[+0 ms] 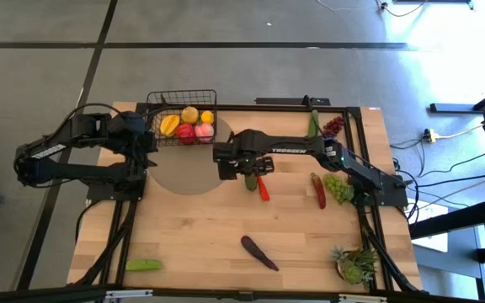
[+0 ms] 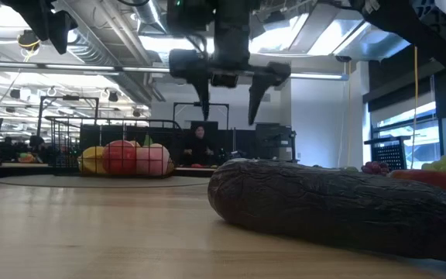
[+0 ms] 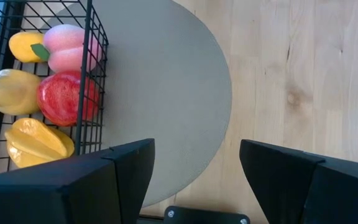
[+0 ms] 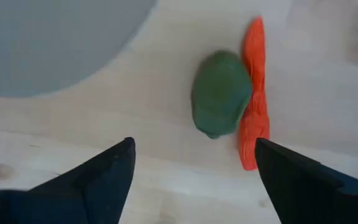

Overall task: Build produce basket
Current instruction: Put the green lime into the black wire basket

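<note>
Left hand sits partly open by the basket, which is at the surface's far edge with fruit inside. Right hand hangs spread over a green veggie touching a red chili, nothing pinched.

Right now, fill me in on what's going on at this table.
The right tool hangs open above a small green piece lying against a red chili, holding nothing. The basket at the far edge already holds several fruits. The left tool waits partly open beside it. More produce lies scattered on the table.
</note>
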`<state>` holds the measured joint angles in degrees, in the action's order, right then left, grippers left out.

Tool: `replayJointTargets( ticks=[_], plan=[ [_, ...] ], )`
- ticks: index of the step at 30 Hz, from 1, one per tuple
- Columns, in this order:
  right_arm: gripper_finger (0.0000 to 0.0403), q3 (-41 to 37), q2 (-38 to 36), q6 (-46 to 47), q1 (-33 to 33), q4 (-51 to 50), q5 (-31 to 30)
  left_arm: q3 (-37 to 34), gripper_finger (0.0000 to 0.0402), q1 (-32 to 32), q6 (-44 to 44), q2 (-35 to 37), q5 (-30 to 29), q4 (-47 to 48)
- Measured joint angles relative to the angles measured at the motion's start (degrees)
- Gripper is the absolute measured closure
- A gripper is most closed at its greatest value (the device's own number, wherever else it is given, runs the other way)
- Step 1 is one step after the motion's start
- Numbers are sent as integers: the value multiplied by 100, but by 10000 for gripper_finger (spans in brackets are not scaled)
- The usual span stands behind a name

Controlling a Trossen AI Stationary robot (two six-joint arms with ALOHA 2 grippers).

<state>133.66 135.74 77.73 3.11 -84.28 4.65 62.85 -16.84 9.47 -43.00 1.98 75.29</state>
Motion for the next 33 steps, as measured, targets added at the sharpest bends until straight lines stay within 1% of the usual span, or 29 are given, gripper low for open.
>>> replayJointTargets(
  ticks=[3, 13, 17, 22, 27, 30, 33],
  plan=[
    [83, -1, 158, 1, 4, 54, 145, 0, 177, 2, 0, 0, 0, 0],
    [82, -12, 572, 7, 52, -131, 335, 0, 177, 0, 2, 0, 0, -2],
    [82, -8, 552, 40, 52, -215, 53, 0, 177, 2, 0, 0, 0, -2],
    [82, -8, 556, 244, 52, -286, -28, 0, 177, 2, 1, 0, 1, -2],
    [82, -10, 556, 289, 47, -228, -272, 0, 177, 0, 0, 0, 0, -4],
    [82, -248, 547, 289, 46, -43, -259, 0, 177, 0, 0, 0, 0, -4],
    [82, -542, 560, 277, 46, 251, 57, 0, 177, 0, 1, 0, 0, -4]
  ],
)
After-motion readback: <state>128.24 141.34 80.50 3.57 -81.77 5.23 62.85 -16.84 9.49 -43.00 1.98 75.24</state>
